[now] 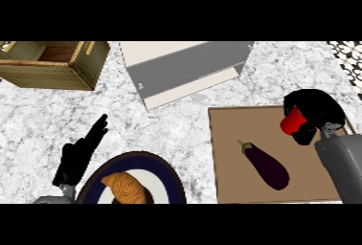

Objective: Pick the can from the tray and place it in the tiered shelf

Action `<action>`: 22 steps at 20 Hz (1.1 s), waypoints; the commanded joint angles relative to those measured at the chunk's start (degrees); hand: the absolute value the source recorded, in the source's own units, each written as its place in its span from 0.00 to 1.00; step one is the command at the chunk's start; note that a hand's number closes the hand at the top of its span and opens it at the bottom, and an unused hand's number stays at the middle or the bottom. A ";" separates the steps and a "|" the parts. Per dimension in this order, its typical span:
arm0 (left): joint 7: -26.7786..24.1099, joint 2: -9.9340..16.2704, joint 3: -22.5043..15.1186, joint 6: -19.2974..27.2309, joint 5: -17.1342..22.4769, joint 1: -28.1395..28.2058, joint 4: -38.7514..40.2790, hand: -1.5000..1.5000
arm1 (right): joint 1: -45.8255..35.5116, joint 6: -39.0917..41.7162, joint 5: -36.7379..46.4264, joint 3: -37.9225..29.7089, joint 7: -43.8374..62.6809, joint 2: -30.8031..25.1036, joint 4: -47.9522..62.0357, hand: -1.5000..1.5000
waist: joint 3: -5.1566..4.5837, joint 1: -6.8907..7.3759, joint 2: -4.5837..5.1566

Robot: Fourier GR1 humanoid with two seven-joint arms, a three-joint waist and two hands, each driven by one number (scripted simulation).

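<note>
Two black hands show over the stone counter (184,124). One, the right hand (314,112), is curled around the red can (291,121) above the far right corner of the brown tray (233,143). A dark purple eggplant (267,165) lies on the tray, near the can but not touching it. On the other side, the left hand (78,155) is open with straight fingers, beside a dark blue plate (166,174) with a croissant (127,189) on it. Farther back sit the grey and white tiered shelf (187,67) and a woven basket (53,64)
</note>
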 commanded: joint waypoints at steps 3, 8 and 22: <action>1.32 -0.32 -0.18 0.19 -1.17 0.70 -1.56 0.50 | 3.48 2.41 -2.02 1.32 7.17 8.81 -12.01 1.00 | 0.12 -0.22 0.09; 1.25 -0.32 0.90 -1.99 0.96 1.59 -2.04 0.50 | 5.93 5.12 -3.84 0.82 12.87 12.12 -24.94 1.00 | 0.12 -0.20 0.08; -1.67 -3.47 -0.90 0.92 -3.06 -0.46 2.61 0.50 | -19.46 8.05 -12.92 -13.74 26.34 15.07 -34.16 1.00 | 0.08 0.47 0.33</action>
